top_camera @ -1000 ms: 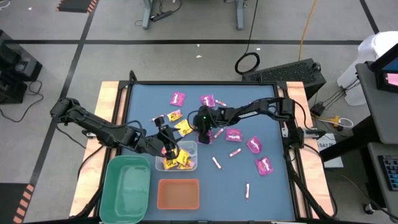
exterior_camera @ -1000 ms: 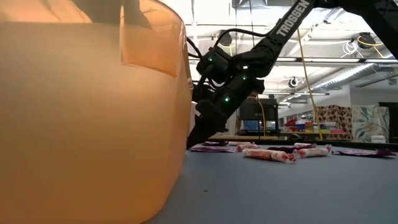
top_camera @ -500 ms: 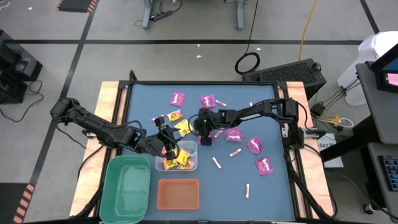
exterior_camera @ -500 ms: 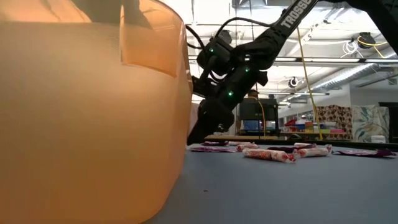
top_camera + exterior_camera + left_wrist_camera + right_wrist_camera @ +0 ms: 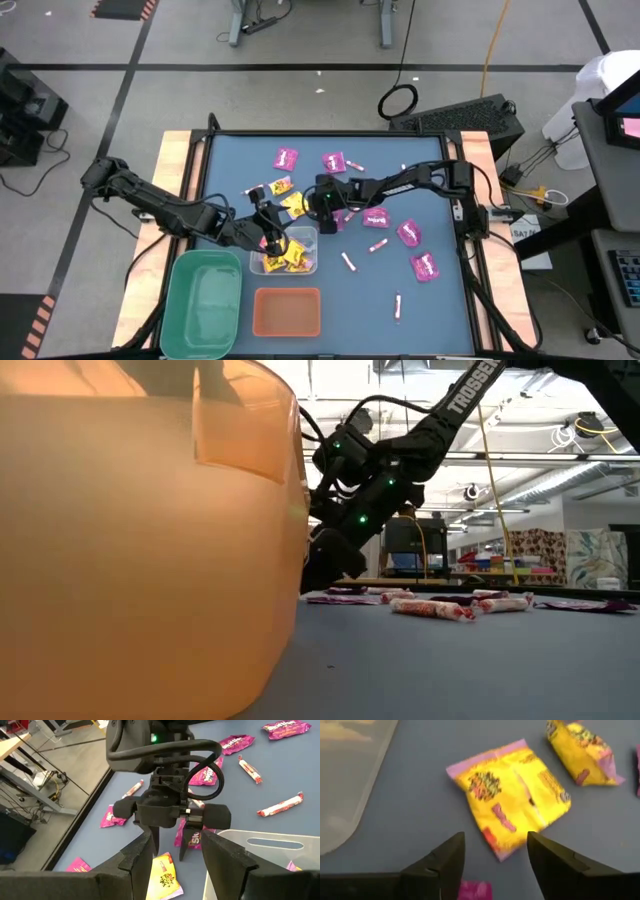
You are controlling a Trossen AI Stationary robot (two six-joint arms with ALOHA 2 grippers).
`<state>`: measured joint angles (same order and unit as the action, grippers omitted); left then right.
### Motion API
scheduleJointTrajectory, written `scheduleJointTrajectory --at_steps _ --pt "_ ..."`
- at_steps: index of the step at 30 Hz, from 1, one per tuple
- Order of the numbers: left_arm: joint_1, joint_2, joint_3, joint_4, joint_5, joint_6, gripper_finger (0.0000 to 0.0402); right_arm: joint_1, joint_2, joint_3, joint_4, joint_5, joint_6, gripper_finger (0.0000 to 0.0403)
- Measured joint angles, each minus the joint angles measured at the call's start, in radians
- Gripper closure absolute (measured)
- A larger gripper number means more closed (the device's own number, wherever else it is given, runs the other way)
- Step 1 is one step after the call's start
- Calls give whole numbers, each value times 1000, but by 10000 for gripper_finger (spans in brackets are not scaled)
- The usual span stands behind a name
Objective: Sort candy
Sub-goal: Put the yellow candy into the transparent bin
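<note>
The candy lies scattered on the blue table (image 5: 440, 300): magenta packets (image 5: 285, 157), yellow packets (image 5: 295, 205) and thin pink-and-white sticks (image 5: 348, 261). My right gripper (image 5: 322, 212) hangs open just above the table, slanting down. Its fingers straddle the near edge of a flat yellow packet (image 5: 512, 795) without touching it. A magenta packet (image 5: 192, 837) lies under it. My left gripper (image 5: 270, 238) waits open over the clear bin (image 5: 300, 240), which holds several yellow packets.
A green bin (image 5: 205, 300) and an orange bin (image 5: 287, 312) stand at the near edge; the orange bin (image 5: 140, 540) fills the left of the low view. A second yellow packet (image 5: 582, 752) lies beyond the first. The near right of the table holds only a few sweets.
My right gripper has opened from shut while staying over the same spot beside the clear bin, and it has rolled a little about its own pointing line. My left arm has kept still.
</note>
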<state>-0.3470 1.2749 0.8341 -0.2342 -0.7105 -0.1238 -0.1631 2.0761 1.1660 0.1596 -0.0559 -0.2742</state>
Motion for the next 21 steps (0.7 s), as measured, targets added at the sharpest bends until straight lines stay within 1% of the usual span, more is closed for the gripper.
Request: scheduleJointTrajectory --at_steps 5,9,13,18,19,21 --pt "0 0 0 1 2 4 228 -1 28 2 20 -8 -8 218" --pt "0 0 0 3 3 13 228 -2 45 4 27 -14 2 249" --pt "0 0 0 8 4 32 228 -3 47 3 26 -14 18 296" --pt "0 0 0 8 4 34 228 -13 51 3 28 -22 46 377" --pt "0 0 0 8 4 34 228 -15 52 3 27 -22 53 389" --pt "0 0 0 8 4 34 228 -17 52 3 25 -19 72 395"
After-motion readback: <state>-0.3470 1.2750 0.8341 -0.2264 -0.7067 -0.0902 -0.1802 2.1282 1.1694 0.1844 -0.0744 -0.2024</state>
